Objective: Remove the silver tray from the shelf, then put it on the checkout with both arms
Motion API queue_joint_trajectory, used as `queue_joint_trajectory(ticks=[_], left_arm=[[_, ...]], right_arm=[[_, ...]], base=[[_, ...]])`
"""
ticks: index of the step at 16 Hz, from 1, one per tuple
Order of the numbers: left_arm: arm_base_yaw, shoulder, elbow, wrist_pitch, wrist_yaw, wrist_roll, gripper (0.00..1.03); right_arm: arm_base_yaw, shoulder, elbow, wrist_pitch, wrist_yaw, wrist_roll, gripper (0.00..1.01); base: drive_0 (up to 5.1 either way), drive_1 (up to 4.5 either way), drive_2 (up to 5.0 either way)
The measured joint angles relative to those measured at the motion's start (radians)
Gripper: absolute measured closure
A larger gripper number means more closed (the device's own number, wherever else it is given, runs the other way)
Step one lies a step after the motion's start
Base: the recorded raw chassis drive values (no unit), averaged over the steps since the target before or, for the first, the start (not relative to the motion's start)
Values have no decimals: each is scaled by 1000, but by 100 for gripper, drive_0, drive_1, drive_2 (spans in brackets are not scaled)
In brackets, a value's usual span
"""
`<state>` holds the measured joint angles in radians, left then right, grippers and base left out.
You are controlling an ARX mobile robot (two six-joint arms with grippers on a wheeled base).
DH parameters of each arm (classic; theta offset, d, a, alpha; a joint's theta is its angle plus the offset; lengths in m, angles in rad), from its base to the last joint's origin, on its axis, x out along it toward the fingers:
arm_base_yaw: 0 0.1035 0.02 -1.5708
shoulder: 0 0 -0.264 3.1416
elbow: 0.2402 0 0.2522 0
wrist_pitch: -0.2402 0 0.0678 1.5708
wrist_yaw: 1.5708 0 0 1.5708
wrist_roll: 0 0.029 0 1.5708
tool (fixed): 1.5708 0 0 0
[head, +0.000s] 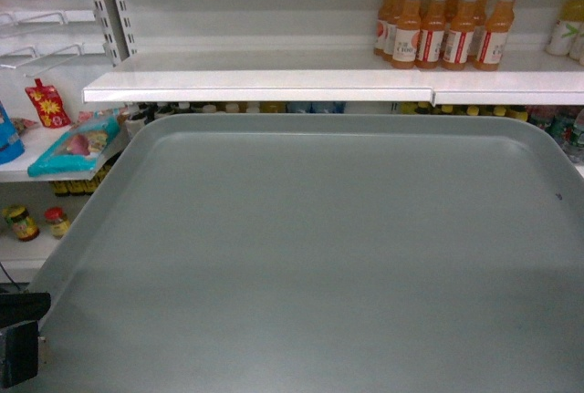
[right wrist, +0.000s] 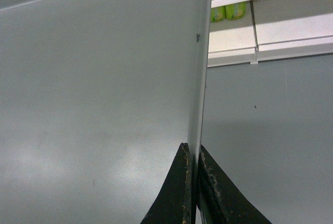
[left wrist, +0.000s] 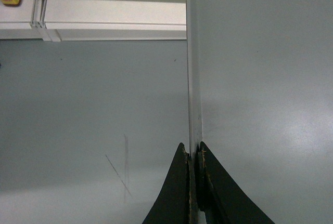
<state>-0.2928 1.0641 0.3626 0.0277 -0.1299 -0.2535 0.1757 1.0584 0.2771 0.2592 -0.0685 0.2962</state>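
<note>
Wrist views, both jaws clamped on silver tray [head: 319,256] rims

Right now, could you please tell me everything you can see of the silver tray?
The silver tray is a large, flat, matte grey-green rectangle with rounded corners and a low raised rim, its plain surface bare. It is held in front of the shelf, filling most of the head view. The left claw and the right claw each pinch an opposite side rim.
</note>
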Motion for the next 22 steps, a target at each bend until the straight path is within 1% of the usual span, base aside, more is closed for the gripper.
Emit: queue_joint_trajectory(ticks=[22], left_arm=[[0,-1,0,0,0,0,101]], right_arm=[[0,0,0,0,0,0,98]], base=[[8,-425,442]])
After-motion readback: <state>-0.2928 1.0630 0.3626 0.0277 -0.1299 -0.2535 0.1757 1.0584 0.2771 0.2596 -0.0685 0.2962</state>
